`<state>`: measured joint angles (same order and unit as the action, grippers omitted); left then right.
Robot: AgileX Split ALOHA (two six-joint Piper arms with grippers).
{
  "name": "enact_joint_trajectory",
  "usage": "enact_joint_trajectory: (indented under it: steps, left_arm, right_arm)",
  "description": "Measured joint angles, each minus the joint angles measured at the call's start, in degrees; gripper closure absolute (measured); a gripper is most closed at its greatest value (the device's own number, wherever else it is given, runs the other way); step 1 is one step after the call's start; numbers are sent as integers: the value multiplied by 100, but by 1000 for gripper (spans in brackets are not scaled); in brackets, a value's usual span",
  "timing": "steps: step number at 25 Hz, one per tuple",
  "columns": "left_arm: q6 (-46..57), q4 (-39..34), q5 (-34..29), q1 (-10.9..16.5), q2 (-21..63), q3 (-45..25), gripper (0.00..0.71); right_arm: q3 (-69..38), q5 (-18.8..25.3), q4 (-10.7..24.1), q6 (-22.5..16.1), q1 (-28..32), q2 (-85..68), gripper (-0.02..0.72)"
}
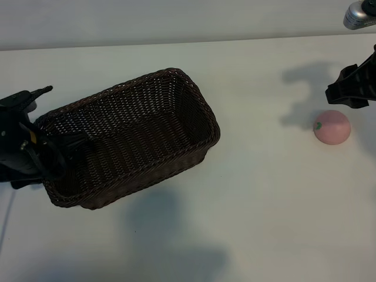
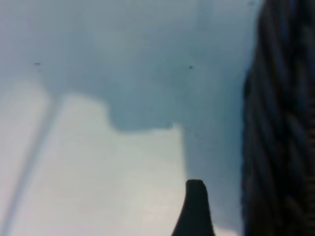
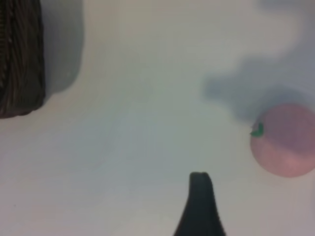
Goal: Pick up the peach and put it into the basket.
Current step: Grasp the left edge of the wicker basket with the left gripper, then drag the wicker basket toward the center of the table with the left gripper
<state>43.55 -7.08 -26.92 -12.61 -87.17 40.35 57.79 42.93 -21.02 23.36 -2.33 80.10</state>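
Observation:
The peach (image 1: 332, 127) is a small pale-pink ball with a green mark, lying on the white table at the right. It also shows in the right wrist view as the peach (image 3: 285, 140). My right gripper (image 1: 348, 88) hovers just behind and above it, open and empty; only one dark finger (image 3: 200, 201) shows in its wrist view. The dark-brown wicker basket (image 1: 194, 97) stands at centre-left, set at a slant. My left gripper (image 1: 50, 154) is open against the basket's left end, holding nothing. One finger (image 2: 195, 209) shows beside the basket wall (image 2: 280, 147).
The white tabletop (image 1: 264, 205) stretches between the basket and the peach and along the front. A corner of the basket (image 3: 19, 64) lies far off in the right wrist view. A grey object (image 1: 359, 14) sits at the top right corner.

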Motion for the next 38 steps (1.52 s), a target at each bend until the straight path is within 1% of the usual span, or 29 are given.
enact_joint_trajectory:
  steps: [5,10,15,18,19,21,22,24,33,38]
  left_arm:
    - [-679,626,135,139,-315,0,118]
    - [-840,755,248,153,-608,-18,118]
    - [-865,807,321,158,-691,-18,121]
    - [-870,813,336,158,-702,-18,157]
    - [-870,824,350,158,-702,-18,177]
    - [-854,837,356,164,-709,-18,245]
    - [-831,852,387,164,-709,-18,261]
    - [-843,852,487,164,-723,-18,270]
    - [-854,879,533,164,-681,-18,271]
    - [-953,1131,625,164,-415,-24,271]
  right_arm:
    - [0,0,0,0,0,0,157]
    - [0,6,0,0,0,0,157]
    - [0,6,0,-5,0,0,157]
    - [0,6,0,-5,0,0,157]
    - [0,6,0,-5,0,0,157]
    - [0,6,0,-5,0,0,157]
    - [0,6,0,-5,0,0,157]
    - [0,6,0,-5,0,0,157]
    - [0,6,0,-5,0,0,157]
    - [0,6,0,-5,0,0,157]
